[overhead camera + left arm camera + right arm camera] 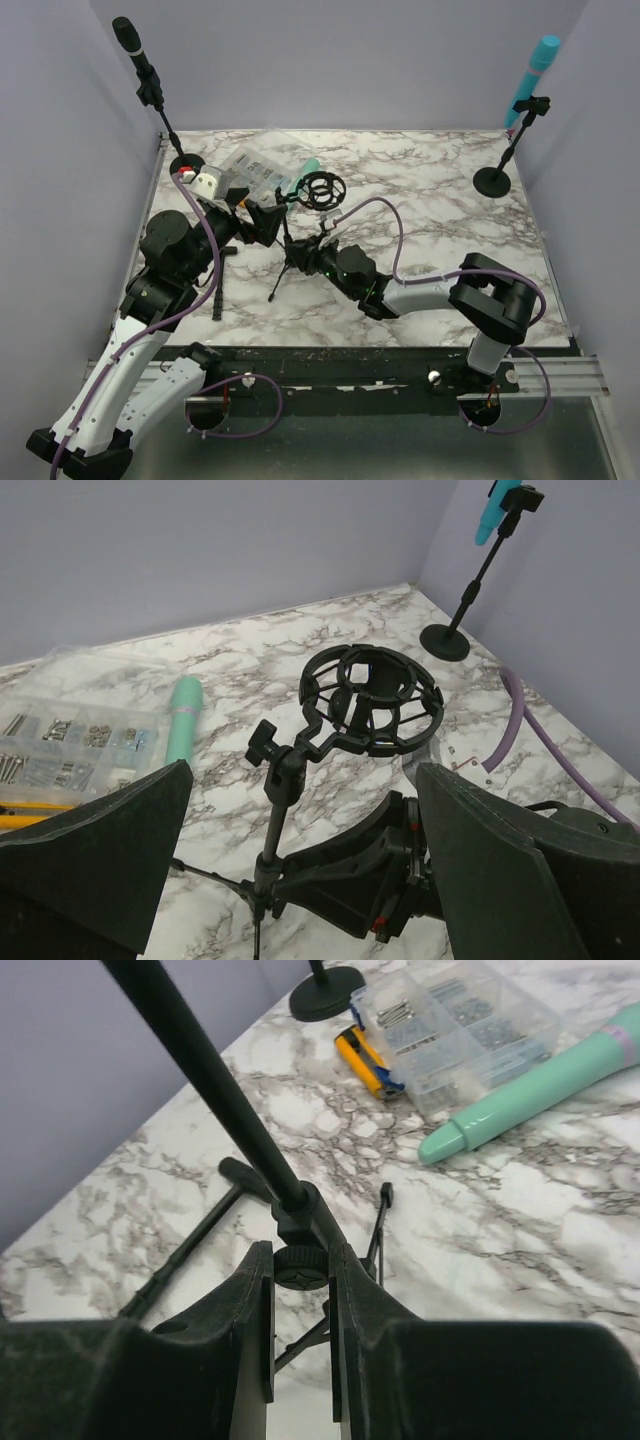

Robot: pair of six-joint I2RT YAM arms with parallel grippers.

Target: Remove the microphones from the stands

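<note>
While the right gripper (300,1260) is clenched on the knob hub of the stand (215,1090), the left gripper (300,780) holds nothing. Its fingers (90,860) are spread wide, and the pole is seen between them. The microphone (183,718), mint green, lies flat on the marble table (440,220), apart from the ring mount (370,695). The walls (350,60) are lilac. Just beside the microphone is a clear box (470,1020) with screws (400,1010) in compartments, and a yellow tool (365,1060) touches it. Only the top view shows a black mic (135,50), far left.

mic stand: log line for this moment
green microphone: on table, out of shock mount | right gripper: shut on stand | left gripper: open
</note>
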